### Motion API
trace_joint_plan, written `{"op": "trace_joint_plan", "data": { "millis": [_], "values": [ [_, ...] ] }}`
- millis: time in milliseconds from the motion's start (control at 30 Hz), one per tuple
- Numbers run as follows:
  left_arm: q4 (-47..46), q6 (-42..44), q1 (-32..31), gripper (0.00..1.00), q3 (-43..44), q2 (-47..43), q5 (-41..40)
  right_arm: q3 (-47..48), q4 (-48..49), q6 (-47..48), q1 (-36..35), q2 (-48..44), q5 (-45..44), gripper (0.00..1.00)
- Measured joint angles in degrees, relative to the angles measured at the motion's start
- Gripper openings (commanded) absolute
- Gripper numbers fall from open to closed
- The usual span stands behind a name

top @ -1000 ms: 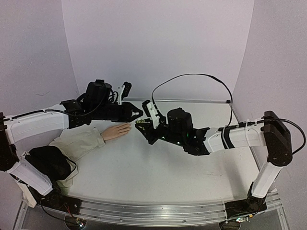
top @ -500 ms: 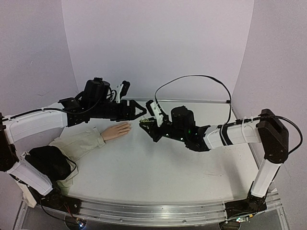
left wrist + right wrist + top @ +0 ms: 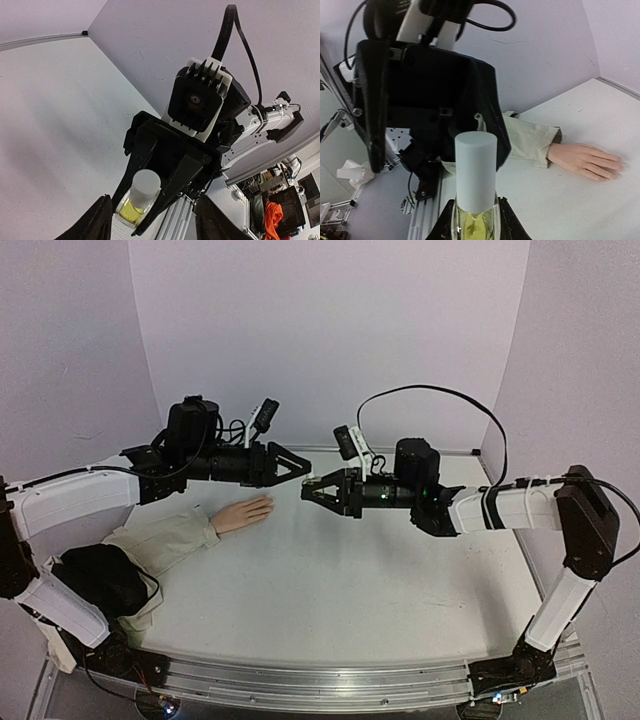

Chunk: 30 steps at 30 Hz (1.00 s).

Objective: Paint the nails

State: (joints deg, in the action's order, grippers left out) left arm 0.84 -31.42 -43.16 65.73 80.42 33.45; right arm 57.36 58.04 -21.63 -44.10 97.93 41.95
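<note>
The pale peach mannequin hand [image 3: 243,513] lies palm down at the table's left in a beige sleeve [image 3: 165,540]. Its tiny nails [image 3: 615,172] are too small to make out. My right gripper [image 3: 310,490] is shut on a small bottle of yellowish-green liquid [image 3: 476,220] with a pale cylindrical cap [image 3: 476,172], held in the air right of the hand. My left gripper [image 3: 295,468] is open and empty, facing the bottle's cap from a short way off. In the left wrist view the bottle [image 3: 142,192] sits between the right gripper's black fingers [image 3: 182,177].
A black cloth bundle [image 3: 100,580] lies at the sleeve's near end by the left arm's base. A metal rail [image 3: 300,680] runs along the table's front edge. The white tabletop [image 3: 340,580] lies under both grippers.
The right gripper has levelled out, pointing left. The left gripper has risen and now faces it. The mannequin hand has not moved.
</note>
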Motion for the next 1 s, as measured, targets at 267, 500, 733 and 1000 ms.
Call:
{"op": "trace_joint_plan", "data": {
  "millis": [267,500,733,1000],
  "values": [
    [-3.54,-1.73,0.00,0.38,0.00,1.11,4.31,0.04,4.48,-4.37,-0.31,0.72,4.79,0.00],
    [-4.22,-1.88,0.02,0.21,0.00,2.27,4.48,0.55,5.05,-5.22,-0.31,1.51,5.49,0.00],
    [-4.46,0.09,0.02,0.01,0.00,2.91,2.67,0.55,4.00,-5.49,-0.31,1.51,4.13,0.00],
    [2.43,2.99,-2.12,0.00,-0.28,2.91,-13.60,0.66,-7.13,11.15,-9.77,0.39,-34.86,0.00]
  ]
}}
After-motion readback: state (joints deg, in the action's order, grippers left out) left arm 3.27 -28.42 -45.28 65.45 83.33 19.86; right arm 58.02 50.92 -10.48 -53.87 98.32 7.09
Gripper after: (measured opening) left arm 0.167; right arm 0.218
